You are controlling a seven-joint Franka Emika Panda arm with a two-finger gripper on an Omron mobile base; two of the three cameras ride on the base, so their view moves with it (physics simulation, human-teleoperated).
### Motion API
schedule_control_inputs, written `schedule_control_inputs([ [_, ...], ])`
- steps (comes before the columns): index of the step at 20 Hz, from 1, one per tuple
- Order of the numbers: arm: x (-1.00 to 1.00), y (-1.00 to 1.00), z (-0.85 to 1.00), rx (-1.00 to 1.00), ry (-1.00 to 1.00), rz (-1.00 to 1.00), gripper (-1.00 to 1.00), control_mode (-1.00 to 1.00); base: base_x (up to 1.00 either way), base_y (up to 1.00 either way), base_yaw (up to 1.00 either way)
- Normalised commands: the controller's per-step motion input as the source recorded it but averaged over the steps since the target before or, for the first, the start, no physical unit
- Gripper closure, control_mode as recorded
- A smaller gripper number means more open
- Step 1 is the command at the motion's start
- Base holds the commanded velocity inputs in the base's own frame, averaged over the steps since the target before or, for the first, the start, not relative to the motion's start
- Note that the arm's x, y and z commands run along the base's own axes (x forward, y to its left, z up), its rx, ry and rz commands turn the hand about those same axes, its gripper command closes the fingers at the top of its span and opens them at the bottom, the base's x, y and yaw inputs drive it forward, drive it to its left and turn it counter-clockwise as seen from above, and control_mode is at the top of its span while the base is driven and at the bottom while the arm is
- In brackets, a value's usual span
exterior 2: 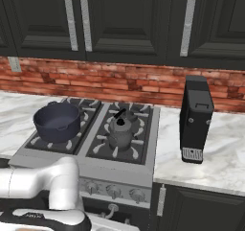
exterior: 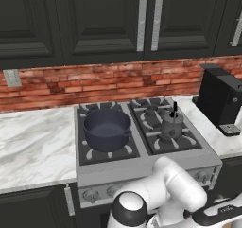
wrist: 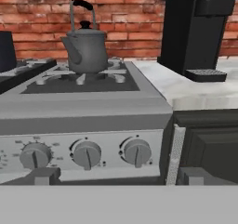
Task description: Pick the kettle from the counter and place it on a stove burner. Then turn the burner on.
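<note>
Dark cabinet doors up top, red brick behind, and white marble counter point(exterior: 33, 146) running either side of the steel stove point(exterior: 142, 168) — that stove is our landmark, folks. And look at the kettle point(exterior 2: 120, 132): it sits upright on the stove's right front burner point(exterior: 172, 139), squarely on the grate prongs, handle arched up, spout turned toward the stove's left half. My read is the carrying part is finished, because it rests on the grate with nothing touching it.

On the stove's left front burner sits the big dark-blue pot point(exterior: 107, 129), well apart from the kettle and out of the way. Off the stove's right edge, on the counter, stands a black coffee machine point(exterior 2: 195, 120), close to the stove but clear of it.

Now the arm is tucked down low in front of the stove, elbow folded, and the hand camera looks straight at the control panel. Three knobs in a row: the left knob point(wrist: 35, 154), the middle knob point(wrist: 87, 154), the right knob point(wrist: 136, 151), all with pointers hanging roughly downward, so I'd judge nothing is lit. The gripper point(wrist: 118, 176) is spread as wide as it goes, holding nothing, its two tips low either side of those knobs. That wide stance makes sense for straddling a knob. Which knob feeds the kettle's burner, I can't tell from markings this small.
</note>
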Motion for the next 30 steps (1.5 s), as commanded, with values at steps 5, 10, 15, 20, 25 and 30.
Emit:
schedule_control_inputs([
  [5, 0.17, 0.00, 0.00, 0.00, 0.00, 0.00, -1.00, -1.00, 0.00, 0.00, 0.00],
  [10, 0.35, 0.00, -0.02, 0.00, 0.00, 0.00, -1.00, -1.00, 0.00, 0.00, 0.00],
  [15, 0.35, 0.00, -0.01, 0.00, 0.00, 0.00, -1.00, -1.00, 0.00, 0.00, 0.00],
  [20, 0.19, 0.00, 0.00, 0.00, 0.00, 0.00, -1.00, -1.00, 0.00, 0.00, 0.00],
  [25, 0.10, 0.00, -0.07, 0.00, 0.00, 0.00, -1.00, -1.00, 0.00, 0.00, 0.00],
  [30, 0.02, 0.00, -0.20, 0.00, 0.00, 0.00, -1.00, -1.00, 0.00, 0.00, 0.00],
])
